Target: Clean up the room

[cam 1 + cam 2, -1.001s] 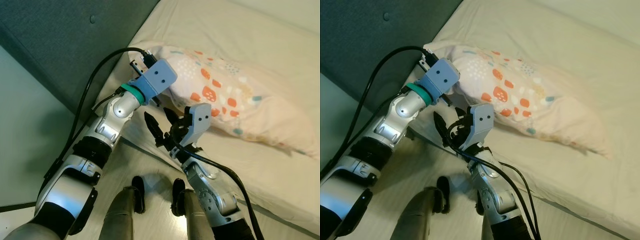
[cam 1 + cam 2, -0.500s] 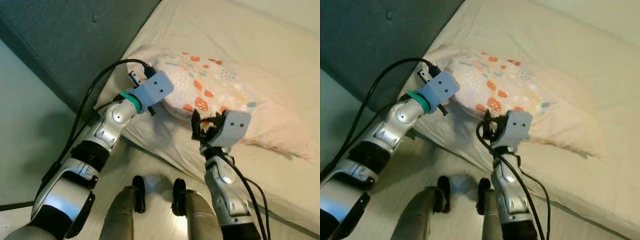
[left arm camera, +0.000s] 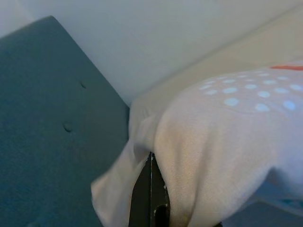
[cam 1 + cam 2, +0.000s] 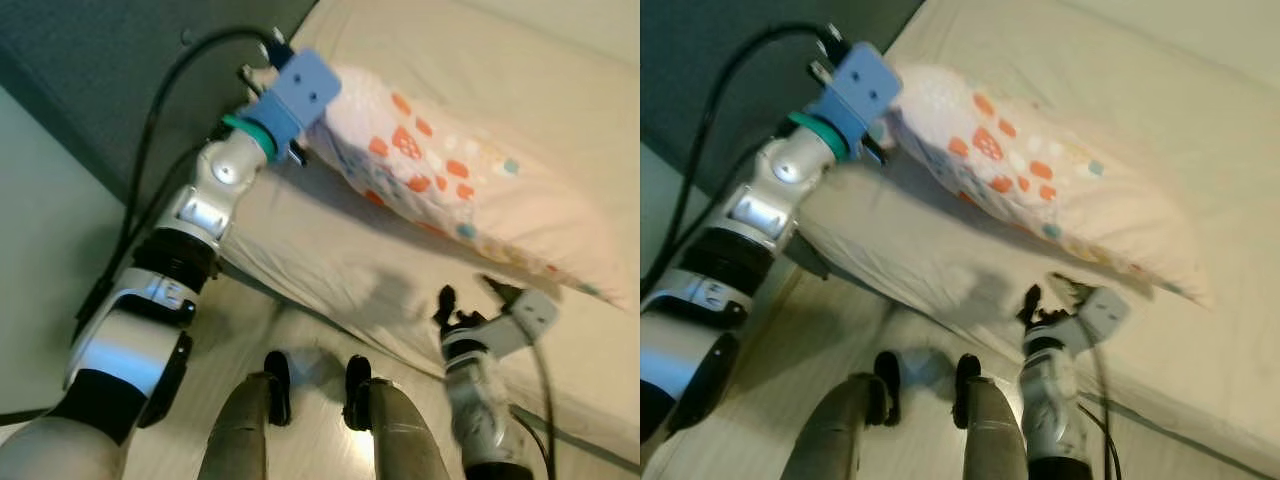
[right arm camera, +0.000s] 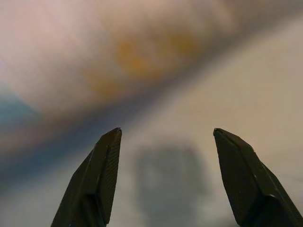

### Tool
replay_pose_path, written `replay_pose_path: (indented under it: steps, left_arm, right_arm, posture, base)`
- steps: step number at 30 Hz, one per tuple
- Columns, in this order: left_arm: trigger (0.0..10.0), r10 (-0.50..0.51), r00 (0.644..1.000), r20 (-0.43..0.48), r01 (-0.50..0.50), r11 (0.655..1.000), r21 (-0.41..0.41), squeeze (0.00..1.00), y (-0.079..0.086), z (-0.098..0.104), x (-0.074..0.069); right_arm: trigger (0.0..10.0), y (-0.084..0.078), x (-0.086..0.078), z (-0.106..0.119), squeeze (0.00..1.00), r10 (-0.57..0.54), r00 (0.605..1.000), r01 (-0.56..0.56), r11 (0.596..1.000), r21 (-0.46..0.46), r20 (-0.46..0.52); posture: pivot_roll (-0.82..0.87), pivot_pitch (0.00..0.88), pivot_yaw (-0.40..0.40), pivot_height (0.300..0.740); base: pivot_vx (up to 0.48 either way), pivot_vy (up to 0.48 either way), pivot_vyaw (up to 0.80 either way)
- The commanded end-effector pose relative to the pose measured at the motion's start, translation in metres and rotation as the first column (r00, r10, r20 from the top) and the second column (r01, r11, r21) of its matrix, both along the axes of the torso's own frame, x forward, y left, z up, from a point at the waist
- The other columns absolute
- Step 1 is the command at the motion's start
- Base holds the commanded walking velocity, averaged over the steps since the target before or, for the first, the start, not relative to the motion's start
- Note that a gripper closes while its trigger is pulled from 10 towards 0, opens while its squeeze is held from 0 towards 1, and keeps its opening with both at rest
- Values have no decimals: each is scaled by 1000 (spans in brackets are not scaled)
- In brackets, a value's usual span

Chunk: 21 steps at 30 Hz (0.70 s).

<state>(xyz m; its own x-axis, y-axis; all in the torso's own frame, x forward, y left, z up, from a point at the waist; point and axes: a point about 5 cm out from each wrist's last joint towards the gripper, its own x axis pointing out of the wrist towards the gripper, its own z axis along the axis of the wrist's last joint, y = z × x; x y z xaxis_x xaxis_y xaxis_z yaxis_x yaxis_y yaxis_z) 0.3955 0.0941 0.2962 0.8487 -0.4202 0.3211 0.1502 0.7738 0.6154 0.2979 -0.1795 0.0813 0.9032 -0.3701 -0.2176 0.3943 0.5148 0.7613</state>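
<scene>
The left gripper (image 3: 152, 198) is pinching one corner of the pillow (image 4: 450, 170), its two fingers pressed together on the cloth, as the left wrist view is showing. This corner is hanging lifted above the bed (image 4: 330, 260), and the rest of the pillow is lying across the bed, stretching away from the left gripper toward the robot's right. Just behind the left gripper the dark padded headboard (image 3: 52, 123) is standing, very near to the pinched corner, and the pale wall (image 3: 165, 38) is rising beyond it.

The right gripper (image 5: 163, 156) is standing wide apart and is gripping nothing. It is hovering at the near edge of the bed, below the pillow, and its shadow is falling on the sheet in front of it. The pillow's long side is blurred above its fingers (image 5: 99, 179).

There is one pillow, one bed and one headboard. Below both grippers the robot's two feet (image 4: 275, 385) are standing on the pale floor (image 4: 250, 330).
</scene>
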Motion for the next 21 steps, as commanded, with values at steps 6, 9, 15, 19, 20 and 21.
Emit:
replay_pose_path:
  steps: [6, 9, 15, 19, 20, 21]
  left_arm:
    - [10000, -9, 1000, 26, 10, 1000, -18, 0, 0, 9, -3]
    - [10000, 34, 999, 41, -33, 999, -27, 0, 15, 21, 1]
    - [10000, 118, 991, 66, -116, 992, -46, 0, 38, 37, 5]
    - [10000, 177, 981, 74, -172, 983, -60, 0, 51, 43, 8]
    - [10000, 204, 976, 80, -200, 978, -60, 0, 57, 46, 8]
    - [10000, 225, 971, 84, -220, 974, -60, 0, 61, 48, 9]
  right_arm:
    - [10000, 33, -7, -13, 0, 31, 999, -33, 982, 186, 16]
    - [10000, 32, 4, 19, 0, 88, 969, -136, 970, 201, 233]
    - [10000, 38, 13, 42, 0, 222, 936, -209, 975, -76, 273]
    - [10000, 44, 14, 46, 0, 314, 926, -235, 915, -328, 211]
    - [10000, 45, 14, 46, 0, 318, 925, -238, 912, -333, 210]
    - [10000, 45, 14, 45, 0, 321, 924, -240, 910, -337, 209]
  posture:
    - [0, 317, 73, 740]
    - [0, 319, 75, 740]
    - [-3, 317, 70, 740]
    - [-3, 317, 70, 740]
    - [-5, 316, 69, 740]
    - [-5, 316, 69, 740]
  base:
    - [0, 0, 0]
    - [0, 0, 0]
    - [0, 0, 0]
    - [0, 0, 0]
    - [0, 0, 0]
    - [0, 0, 0]
